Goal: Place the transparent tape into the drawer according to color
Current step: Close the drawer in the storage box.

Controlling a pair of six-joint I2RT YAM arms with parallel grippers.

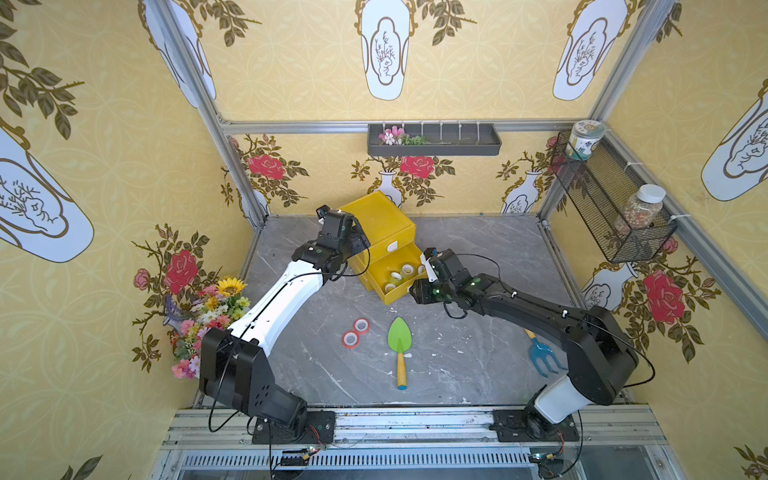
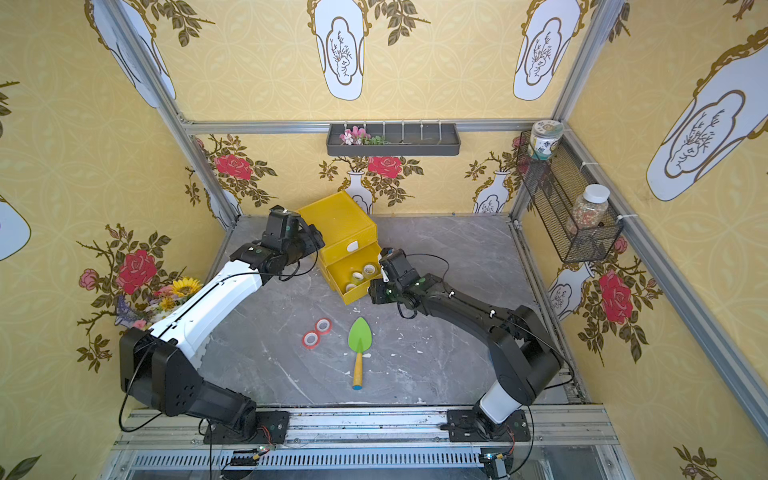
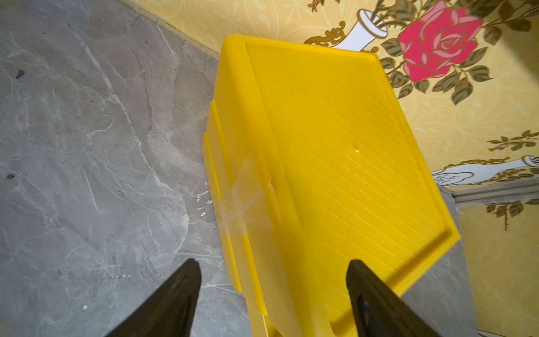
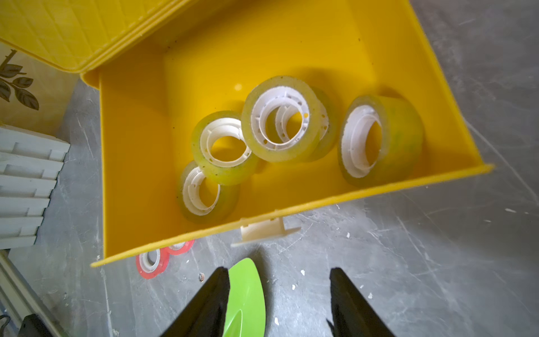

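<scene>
Inside the drawer (image 4: 131, 146), twelve o'clock of the trowel (image 1: 400, 337), tape rolls (image 4: 402, 134) are seen; left gripper (image 3: 272, 262) and right gripper (image 4: 279, 270) are held parted, empty.

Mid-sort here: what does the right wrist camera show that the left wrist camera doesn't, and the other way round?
Right wrist only: the open drawer holding yellowish tape rolls, two red tape rolls on the table outside it, and the green trowel blade. Left wrist only: the yellow cabinet seen from its ribbed top and side, plus rose wallpaper. Both: the yellow cabinet, the table, and a tool with fingers apart, the right tool and the left tool.
</scene>
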